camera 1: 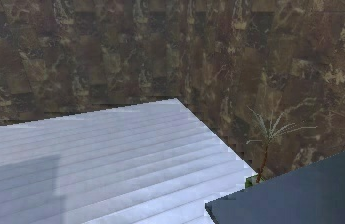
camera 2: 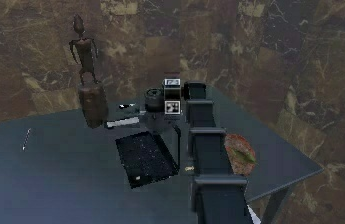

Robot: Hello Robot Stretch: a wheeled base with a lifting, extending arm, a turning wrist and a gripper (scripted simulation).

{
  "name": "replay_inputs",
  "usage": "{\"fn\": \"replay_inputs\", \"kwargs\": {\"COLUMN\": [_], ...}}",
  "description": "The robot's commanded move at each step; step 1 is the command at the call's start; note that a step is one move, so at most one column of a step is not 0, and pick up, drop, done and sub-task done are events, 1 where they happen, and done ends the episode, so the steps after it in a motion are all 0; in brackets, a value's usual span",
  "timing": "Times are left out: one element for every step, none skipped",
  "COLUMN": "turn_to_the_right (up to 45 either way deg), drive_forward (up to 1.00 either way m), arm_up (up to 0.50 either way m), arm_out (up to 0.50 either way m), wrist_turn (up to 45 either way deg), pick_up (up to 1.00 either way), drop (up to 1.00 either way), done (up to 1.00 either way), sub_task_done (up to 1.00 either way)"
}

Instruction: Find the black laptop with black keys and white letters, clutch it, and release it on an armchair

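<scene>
Laptop (camera 2: 145,157): lies flat on the desk (camera 2: 50,175), keys up, just left of the arm (camera 2: 208,150) and below the claw (camera 2: 151,100) in the arm side view
Handling: judged stiff, thin, smooth and fairly heavy; an outer edge looks like the best place to take hold
Claw: cannot tell whether apart or together, nor whether it holds anything
Edges: statue (camera 2: 85,70) stands near, beyond the laptop; dish (camera 2: 242,150) lies right of the arm
Open room: bare desk left of the laptop; white floor (camera 1: 90,150) lies open ahead, plant (camera 1: 267,135) by the wall
</scene>
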Motion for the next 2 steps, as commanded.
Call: {"fn": "replay_inputs", "kwargs": {"turn_to_the_right": [0.0,0.0], "drive_forward": [0.0,0.0], "arm_up": [-0.3,0.0], "arm_out": [0.0,0.0], "wrist_turn": [0.0,0.0], "pick_up": [0.0,1.0], "drop": [0.0,0.0], "done": [0.0,0.0], "sub_task_done": [0.0,0.0]}}
